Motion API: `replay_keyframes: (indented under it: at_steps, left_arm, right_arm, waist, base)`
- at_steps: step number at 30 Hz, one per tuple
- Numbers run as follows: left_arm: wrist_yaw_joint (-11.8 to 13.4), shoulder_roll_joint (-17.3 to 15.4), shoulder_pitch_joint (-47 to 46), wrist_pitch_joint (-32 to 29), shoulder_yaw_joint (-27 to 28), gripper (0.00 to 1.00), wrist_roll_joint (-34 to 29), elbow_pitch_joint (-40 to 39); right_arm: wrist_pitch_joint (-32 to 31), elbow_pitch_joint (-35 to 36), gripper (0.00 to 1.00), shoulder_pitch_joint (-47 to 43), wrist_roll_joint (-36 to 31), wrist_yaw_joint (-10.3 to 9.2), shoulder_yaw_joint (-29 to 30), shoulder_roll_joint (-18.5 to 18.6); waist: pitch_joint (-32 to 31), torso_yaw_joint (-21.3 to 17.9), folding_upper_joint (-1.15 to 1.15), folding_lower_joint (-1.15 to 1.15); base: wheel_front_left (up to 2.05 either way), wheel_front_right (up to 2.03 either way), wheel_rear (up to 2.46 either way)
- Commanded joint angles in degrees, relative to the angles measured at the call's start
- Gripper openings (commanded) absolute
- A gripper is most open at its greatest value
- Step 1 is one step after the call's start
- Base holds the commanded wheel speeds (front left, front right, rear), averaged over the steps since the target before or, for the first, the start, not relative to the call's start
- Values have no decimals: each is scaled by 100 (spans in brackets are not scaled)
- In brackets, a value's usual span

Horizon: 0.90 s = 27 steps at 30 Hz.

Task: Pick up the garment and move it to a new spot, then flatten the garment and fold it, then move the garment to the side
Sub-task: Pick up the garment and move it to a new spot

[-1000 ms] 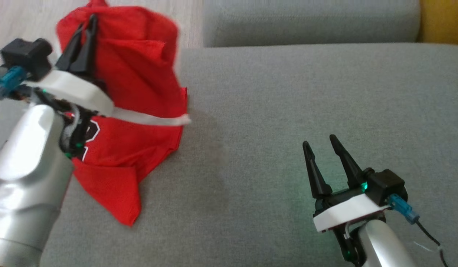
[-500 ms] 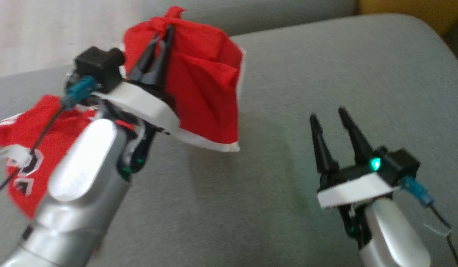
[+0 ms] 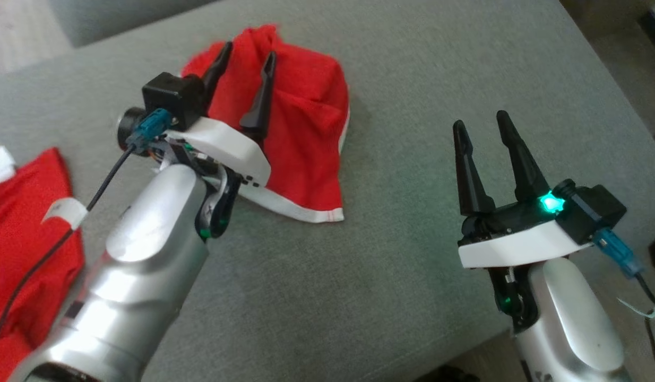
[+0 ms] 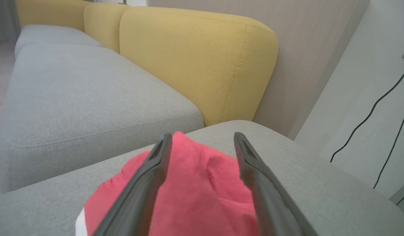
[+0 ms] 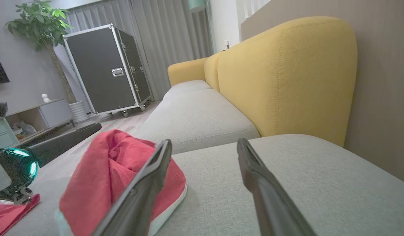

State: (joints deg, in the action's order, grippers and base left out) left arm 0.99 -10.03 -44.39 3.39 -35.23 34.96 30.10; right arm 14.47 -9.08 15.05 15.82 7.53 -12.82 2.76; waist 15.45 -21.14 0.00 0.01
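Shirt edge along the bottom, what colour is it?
White. The edge runs along the red shirt, and the head view shows it best.

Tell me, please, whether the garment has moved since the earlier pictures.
Yes: the garment, lifted in the left gripper before, now lies lower, bunched on the grey cushion, released.

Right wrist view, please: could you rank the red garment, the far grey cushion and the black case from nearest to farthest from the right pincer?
1. Red garment, lower left, alongside.
2. Far grey cushion, middle, ahead.
3. Black case, upper left, beyond.
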Motion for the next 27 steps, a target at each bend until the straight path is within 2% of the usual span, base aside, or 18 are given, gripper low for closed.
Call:
replay_keyframes:
  at_steps: [1,7,12,20,27]
  left_arm:
    - [-35,-114,-364,179,182,100,-91,-63]
    - [-244,-202,-471,893,262,100,-191,437]
    - [-377,-392,-148,1130,318,100,-369,439]
    - [-335,-556,1228,1159,784,100,-767,-454]
    - [-180,-280,2681,1160,1353,100,-1014,-1222]
  right_arm:
    - [52,219,100,200,18,-4,-95,11]
    - [52,169,100,126,-137,-4,50,11]
    - [52,42,100,17,-334,-4,146,11]
    - [52,-189,100,-298,-541,-4,334,11]
    - [52,-400,100,-617,-588,-4,309,11]
  waist:
    - [141,-81,0,-1]
    - [-21,388,0,-1]
    - [-345,971,0,-1]
    - [-920,1849,0,-1]
    - [-1222,2264,0,-1]
  base:
    - [0,0,0]
    - [0,0,0]
    - [0,0,0]
    - [0,0,0]
    - [0,0,0]
